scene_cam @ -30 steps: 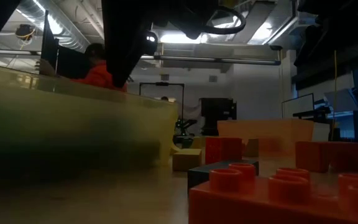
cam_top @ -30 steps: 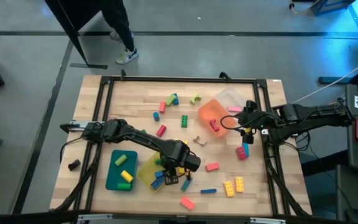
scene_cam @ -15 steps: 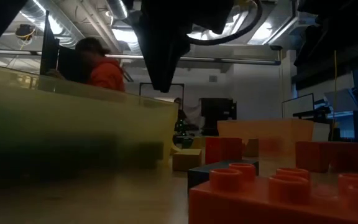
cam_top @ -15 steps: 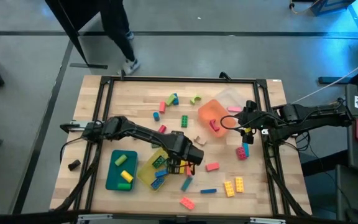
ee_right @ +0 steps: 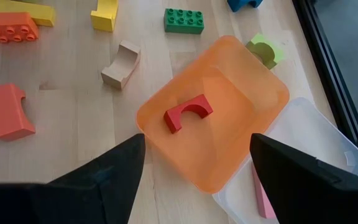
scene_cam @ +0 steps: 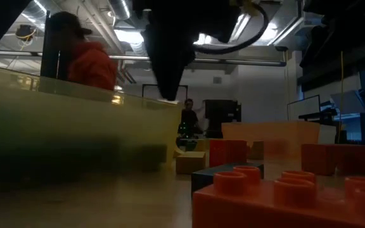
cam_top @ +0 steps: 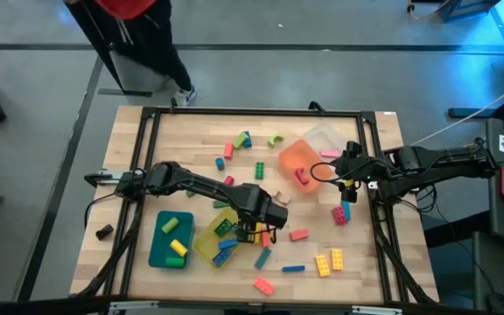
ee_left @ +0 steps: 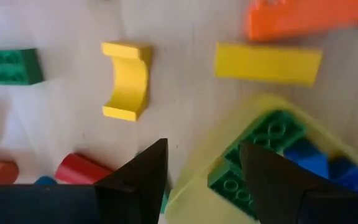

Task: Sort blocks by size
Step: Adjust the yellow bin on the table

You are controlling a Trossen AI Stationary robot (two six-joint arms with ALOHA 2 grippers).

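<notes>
Left gripper (cam_top: 263,229) is hovering at the yellow tray's (cam_top: 201,243) rim, jaws spread, gripping nothing. Green and blue blocks (ee_left: 261,154) are lying in that tray (others are sitting scattered over the table (cam_top: 191,140)). Right gripper (cam_top: 332,169) is waiting, jaws wide, over the orange tray (ee_right: 241,93) holding a red arch (ee_right: 188,112).

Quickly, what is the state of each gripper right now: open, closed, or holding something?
Left gripper: open, empty, over the edge of the yellow tray.
Right gripper: open, empty, above the orange tray.
</notes>
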